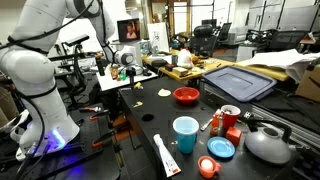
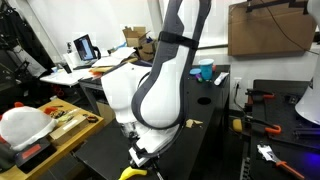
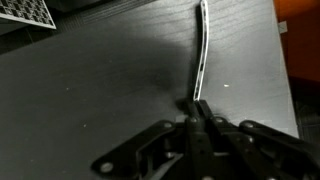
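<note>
You're looking at a crowded lab, black worktable [image 1: 140,135] up front, white desk [image 1: 128,82] behind it with a lit monitor [image 1: 128,30], office chairs [image 1: 205,38] further back, glass partitions [image 1: 270,15] along the far side, big cardboard box [image 2: 262,28] up high, even indoor light

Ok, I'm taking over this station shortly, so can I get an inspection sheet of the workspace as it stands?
Surface: dark tabletop, matte, no spills seen.
Job's things: thin pale strip lying on the tabletop, near end at the fingertips.
Clutter: red bowl, blue cup, tube, blue lid, red mug, grey pot.
End effector: fingertips together at the strip's end; whether it grips the strip is unclear.
Cables: black ones along the white robot arm.
Surroundings: laptop, cardboard box, red-handled tools.
</note>
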### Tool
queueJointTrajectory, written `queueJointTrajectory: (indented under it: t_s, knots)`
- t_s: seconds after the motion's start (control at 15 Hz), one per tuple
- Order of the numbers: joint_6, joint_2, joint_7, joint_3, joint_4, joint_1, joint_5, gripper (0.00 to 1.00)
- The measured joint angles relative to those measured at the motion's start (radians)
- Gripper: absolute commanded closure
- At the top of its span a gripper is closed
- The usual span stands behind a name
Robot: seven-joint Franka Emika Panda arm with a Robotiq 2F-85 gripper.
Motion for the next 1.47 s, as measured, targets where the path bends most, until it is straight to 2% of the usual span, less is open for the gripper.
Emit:
queueJointTrajectory:
  t_s: [0.4, 0.67, 1.0, 1.47]
  knots:
    - [-0.002, -0.003, 0.0, -0.007, 0.01, 0.001, -0.004, 0.99]
    - [-0.042, -0.022, 0.0, -0.049, 0.009, 0.005, -0.037, 0.99]
    - [-0.193, -0.08, 0.0, -0.117, 0.003, 0.004, -0.136, 0.99]
    - [-0.44, -0.121, 0.0, -0.123, 0.013, -0.01, -0.264, 0.99]
